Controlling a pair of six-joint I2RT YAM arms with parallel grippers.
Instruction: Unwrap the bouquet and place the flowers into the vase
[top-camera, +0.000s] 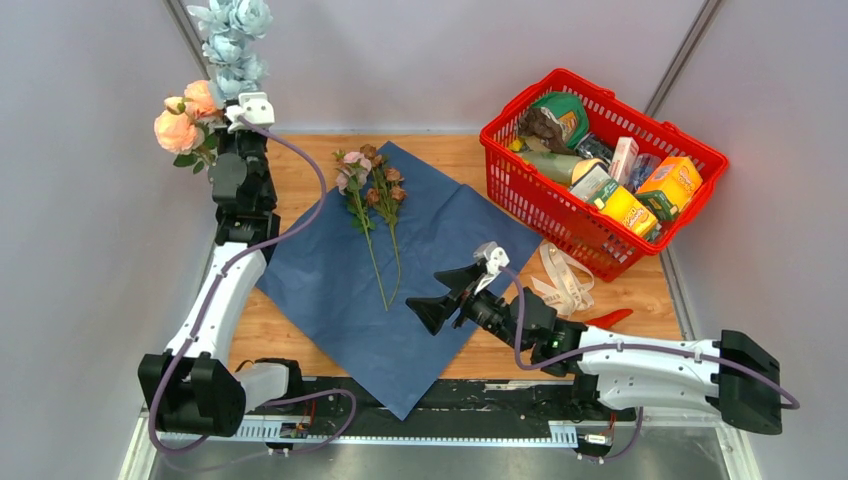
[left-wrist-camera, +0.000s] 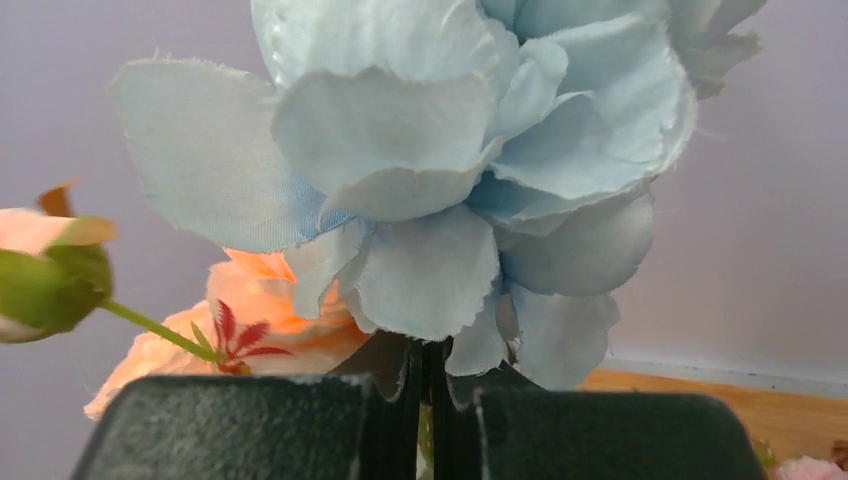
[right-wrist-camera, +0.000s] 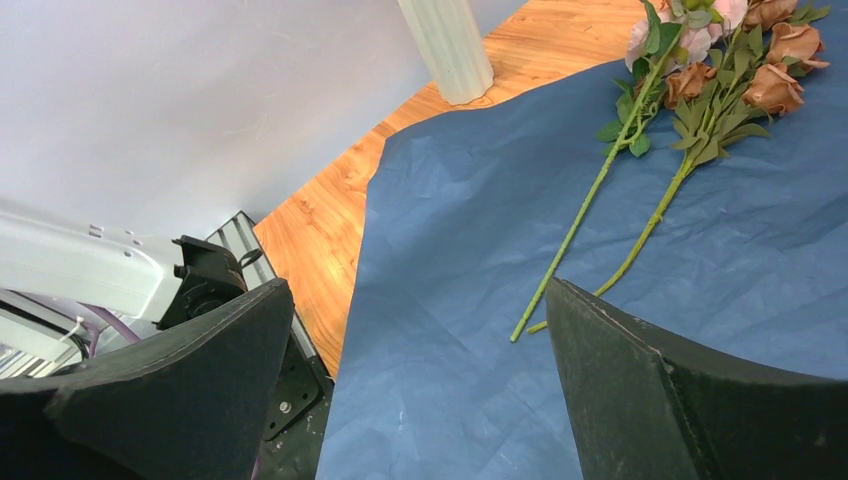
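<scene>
Grey walls (top-camera: 90, 250) stood around a wooden surface (top-camera: 460, 160). A big sheet of blue paper (top-camera: 330, 280) lay flat and open on the wood. Two stems lay side by side on the paper, close to its far corner. One had pink flowers (top-camera: 352, 170) and the other had brown flowers (top-camera: 387, 185). Their thin green ends pointed back toward the arms.

At the far left, the left arm reached up high. The left gripper (left-wrist-camera: 430, 385) was squeezed tight on the stem of a pale blue flower (left-wrist-camera: 430, 170), and the bloom sat right above the gripper's black fingers (left-wrist-camera: 250, 425). Some peach flowers (top-camera: 185, 115) showed just beside it, to the left. From above, the arm hid what those peach flowers stood in.

The white vase (right-wrist-camera: 447, 45) stood upright on the bare wood, just past the far left edge of the paper. Only its ribbed lower part showed, in the right wrist view. From above, the left arm covered it.

The right gripper (top-camera: 445, 300) hung over the near right part of the paper with its fingers spread wide apart. It held nothing. The two stems lay well ahead of it.

A red basket (top-camera: 540, 205) full of packets and bottles sat at the far right of the surface. A cream ribbon (top-camera: 562, 280) lay loose on the wood just in front of the basket, beside the right edge of the paper.
</scene>
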